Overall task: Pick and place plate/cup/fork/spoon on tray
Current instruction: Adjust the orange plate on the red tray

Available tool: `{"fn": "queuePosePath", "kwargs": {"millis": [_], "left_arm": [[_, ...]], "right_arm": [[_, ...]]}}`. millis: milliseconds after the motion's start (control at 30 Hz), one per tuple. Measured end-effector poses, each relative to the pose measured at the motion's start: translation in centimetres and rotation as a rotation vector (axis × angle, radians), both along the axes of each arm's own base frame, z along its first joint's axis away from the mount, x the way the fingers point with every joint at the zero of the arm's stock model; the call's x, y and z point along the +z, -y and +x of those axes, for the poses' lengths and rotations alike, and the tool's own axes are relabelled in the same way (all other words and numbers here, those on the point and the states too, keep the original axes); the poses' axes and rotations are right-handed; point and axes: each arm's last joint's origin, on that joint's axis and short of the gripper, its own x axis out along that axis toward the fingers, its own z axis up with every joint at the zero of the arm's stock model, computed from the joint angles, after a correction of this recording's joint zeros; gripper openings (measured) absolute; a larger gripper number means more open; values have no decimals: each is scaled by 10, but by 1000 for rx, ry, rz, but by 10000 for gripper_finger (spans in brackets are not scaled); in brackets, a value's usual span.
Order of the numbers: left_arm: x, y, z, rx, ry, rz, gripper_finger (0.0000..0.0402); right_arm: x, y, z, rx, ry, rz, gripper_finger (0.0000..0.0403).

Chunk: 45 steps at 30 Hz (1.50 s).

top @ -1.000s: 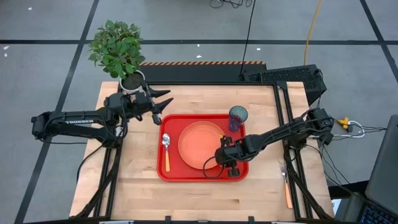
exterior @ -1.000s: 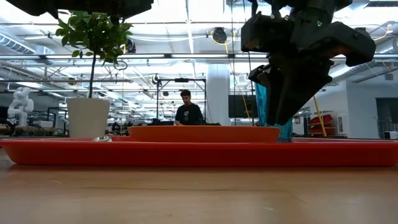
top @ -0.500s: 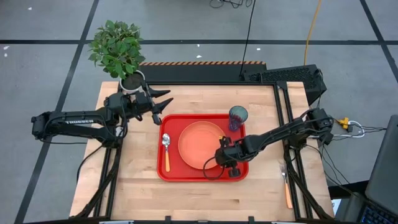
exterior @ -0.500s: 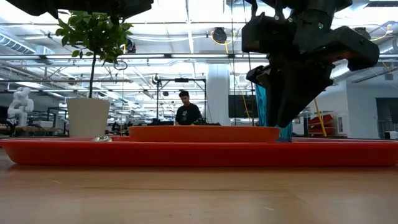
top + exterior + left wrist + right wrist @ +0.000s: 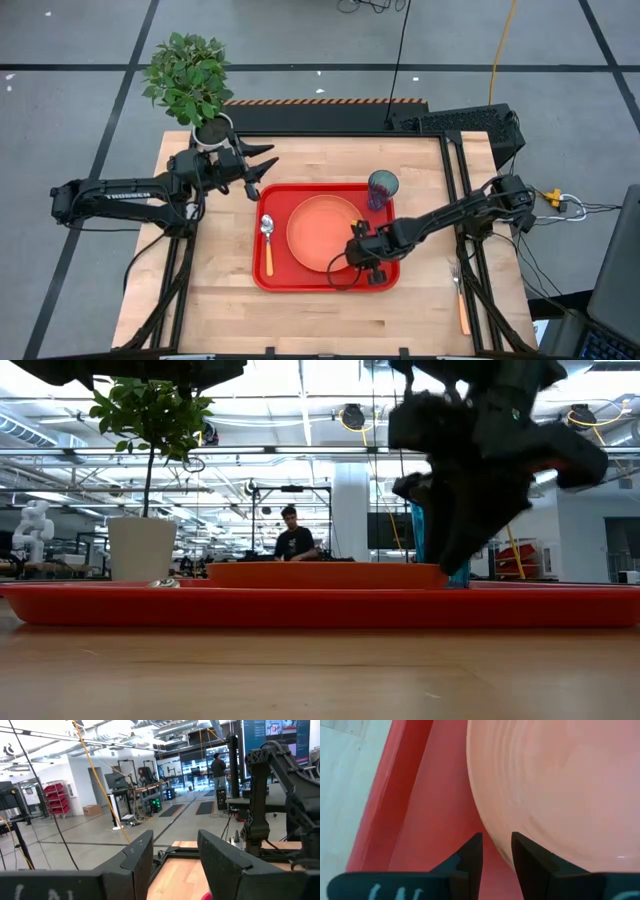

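Only readable text: "TROSSEN" in white on the left arm's forearm (image 5: 128, 195), seen from above.

Red tray (image 5: 277, 278) sits mid-counter (image 5: 320, 315), long axis 3–9 o'clock. Orange plate (image 5: 318, 230) lies flat at tray centre. Spoon (image 5: 267, 240) lies in the tray at the plate's 9 o'clock, long axis 12–6, silver bowl at 12, orange handle toward 6. Teal cup (image 5: 382, 186) stands upright in the tray's 1–2 o'clock corner, mouth up. Fork (image 5: 461, 298) is off the tray, on the counter at approx 4 o'clock from it, long axis 12–6, tines at 12, handle toward 6.

Right gripper (image 5: 496, 851) is low at the plate's 4–5 o'clock rim; fingers (image 5: 474, 851) stand a narrow gap apart astride the rim, but can't tell if they pinch it.

Left gripper (image 5: 262, 168) hovers off the tray's 10–11 o'clock corner, beside the white plant pot (image 5: 211, 131); fingers spread, holding nothing.
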Motion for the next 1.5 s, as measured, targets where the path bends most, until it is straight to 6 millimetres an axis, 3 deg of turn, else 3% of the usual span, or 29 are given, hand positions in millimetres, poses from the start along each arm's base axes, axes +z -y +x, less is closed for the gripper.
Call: {"fn": "queuePosePath", "kwargs": {"millis": [200, 300, 800, 1333, 1500], "left_arm": [[0, 0, 0, 0, -1, 0, 159], [0, 0, 0, -1, -2, 0, 159], [0, 0, 0, 1, -4, 5, 159], [0, 0, 0, 1, -3, 4, 159], [0, 0, 0, 1, -3, 4, 159]], "right_arm": [[-22, 3, -13, -28, -12, 16, 93], [-23, 4, -14, -39, -18, 18, 93], [13, 4, -13, -39, 63, 14, 93], [13, 10, -11, -64, 67, -10, 93], [13, 7, -12, -74, 46, 66, 93]]}}
